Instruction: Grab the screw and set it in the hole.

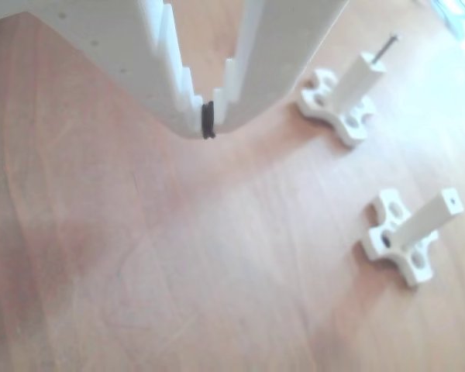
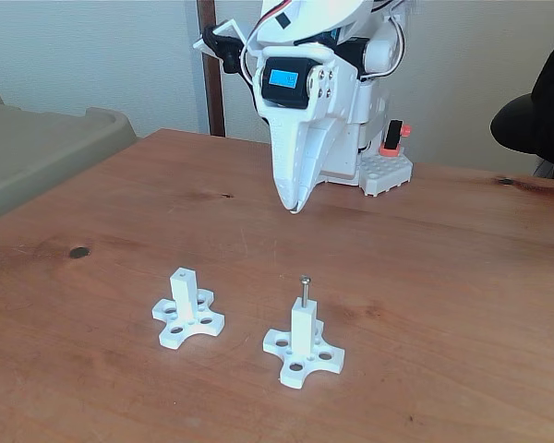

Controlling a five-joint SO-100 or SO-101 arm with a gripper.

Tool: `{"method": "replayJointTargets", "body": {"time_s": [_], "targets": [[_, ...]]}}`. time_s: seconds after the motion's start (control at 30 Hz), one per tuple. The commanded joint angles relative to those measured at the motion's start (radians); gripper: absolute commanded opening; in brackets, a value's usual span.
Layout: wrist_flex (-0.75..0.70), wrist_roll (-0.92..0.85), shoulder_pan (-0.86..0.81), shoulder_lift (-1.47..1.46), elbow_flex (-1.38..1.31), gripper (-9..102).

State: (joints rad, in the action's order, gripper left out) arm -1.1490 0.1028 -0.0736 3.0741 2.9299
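In the other view, the white hand [image 1: 208, 124] reaches down from the top edge over the wooden desk [image 1: 139, 271]. Its two fingers [image 1: 170, 70] taper to a point where the tips meet, pressed together with nothing between them, and a small black ring sits right at that tip. To the right stand two white posts on cross-shaped bases. The upper post [image 1: 360, 81] carries the screw [image 1: 386, 46], a thin silver pin poking out of the bore at the post's tip, its small head uppermost (the picture is soft here, so the thread cannot be made out). The lower post [image 1: 430, 217] shows a tiny dark hole [image 1: 452, 199] in its end face, with nothing in it. Both posts stand well apart from the hand.

In the fixed view, the arm rises at the back of the desk [image 2: 462, 277] and the hand [image 2: 295, 209] points downward, its tips closed on each other and hanging above the wood, holding nothing. Nearer the camera stand the same two posts. The right post [image 2: 304, 328] has the screw [image 2: 306, 289] upright in its tip, the round head on top. The left post [image 2: 184, 293] stands just to its left with its top bare, the hole [image 2: 183, 273] a faint dot. A small dark knot [image 2: 78, 252] marks the wood at the left.
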Motion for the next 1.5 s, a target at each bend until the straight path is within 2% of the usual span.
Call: {"method": "replayJointTargets", "body": {"time_s": [0.0,0.37,1.47], "targets": [[-0.025,-0.008,-0.026,0.084,-0.002,-4],[-0.155,-0.034,-0.044,0.345,0.06,-4],[-0.169,-0.084,-0.006,0.394,0.071,-4]]}}
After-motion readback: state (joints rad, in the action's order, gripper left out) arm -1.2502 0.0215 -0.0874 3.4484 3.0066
